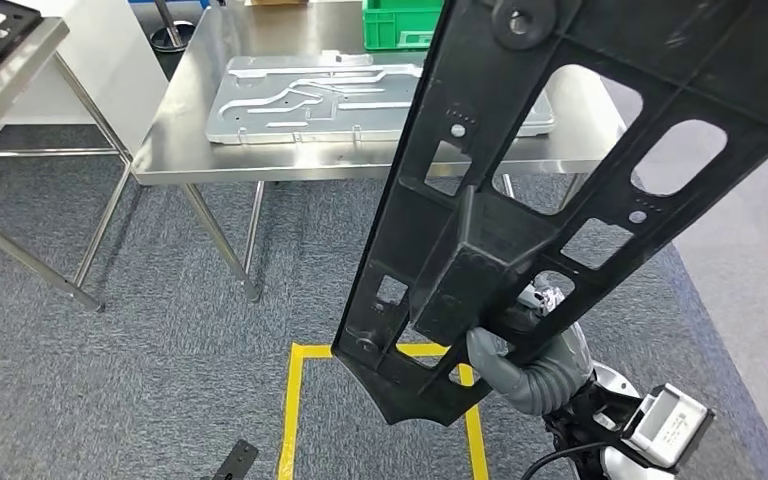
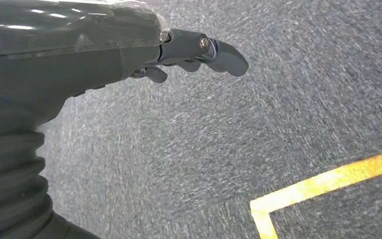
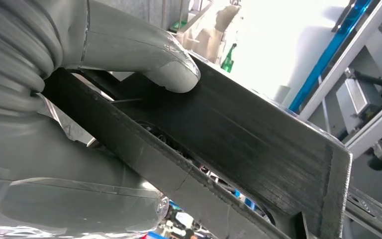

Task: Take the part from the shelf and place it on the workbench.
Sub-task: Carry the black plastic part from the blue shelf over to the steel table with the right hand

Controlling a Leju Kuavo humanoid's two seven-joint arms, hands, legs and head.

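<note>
1. My right hand (image 1: 520, 360) sits low and right of centre in the head view, gripping the black part (image 1: 580, 170) near its lower end.
2. The part, a long black frame with cut-out windows, rises tilted from the hand toward the upper right of the frame, held above the carpet.
3. In the right wrist view my thumb (image 3: 144, 59) presses flat on a face of the part (image 3: 238, 144); the other fingers are hidden behind it.
4. The steel workbench (image 1: 175, 150) stands across the upper middle, carrying a flat metal plate (image 1: 310, 100) and a green crate (image 1: 400, 25).
5. My left hand (image 2: 129, 50) hangs over grey carpet (image 2: 229, 149) beside yellow floor tape (image 2: 323, 181), fingers loosely extended, holding nothing.
</note>
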